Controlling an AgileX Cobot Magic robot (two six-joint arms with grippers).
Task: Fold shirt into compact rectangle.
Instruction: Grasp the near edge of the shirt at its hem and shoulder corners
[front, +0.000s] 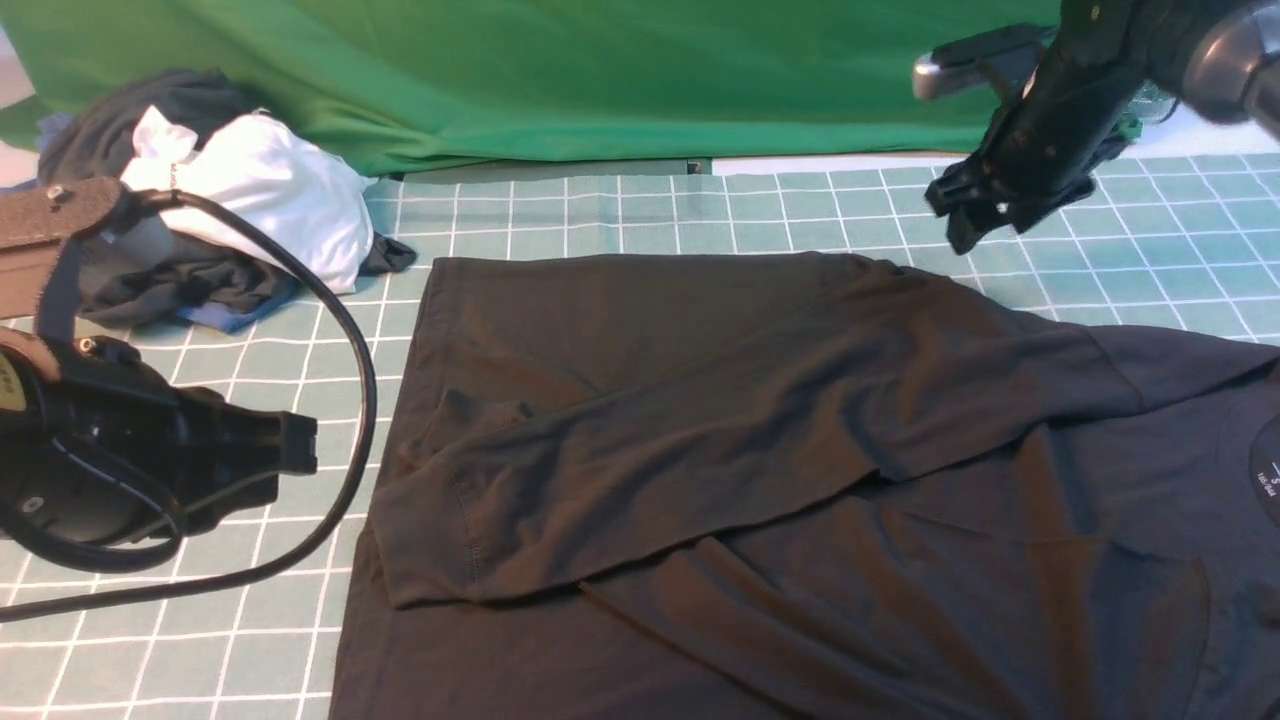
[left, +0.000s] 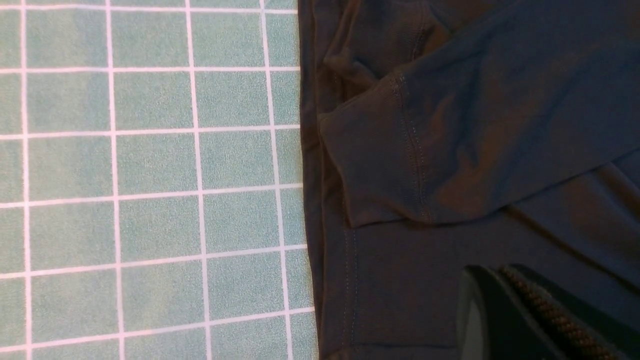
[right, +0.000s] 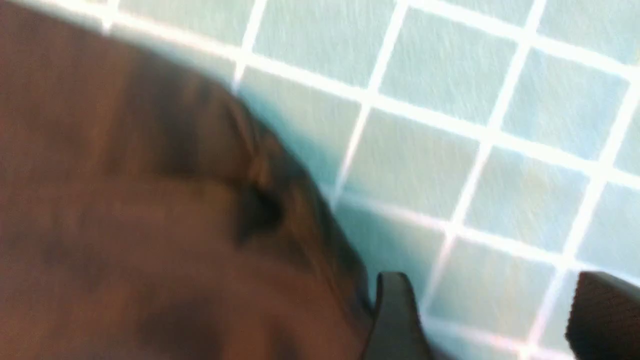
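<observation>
The black shirt (front: 700, 420) lies spread on the green grid mat (front: 640, 215). One side with its sleeve (front: 560, 500) is folded across the body, and the neck label (front: 1268, 470) shows at the right edge. My left gripper (front: 305, 445) is shut and empty just left of the shirt's left edge; its closed fingertips (left: 500, 275) show over the dark cloth (left: 475, 125). My right gripper (front: 960, 215) hangs open above the mat past the shirt's far edge, holding nothing. In the right wrist view the gripper (right: 485, 300) has bare mat between its fingers and the cloth (right: 125, 225) beside it.
A heap of dark, white and blue garments (front: 200, 190) sits at the back left, with a small black scrap (front: 390, 255) beside it. A green backdrop (front: 600, 80) closes the far side. A black cable (front: 355, 400) loops around my left arm.
</observation>
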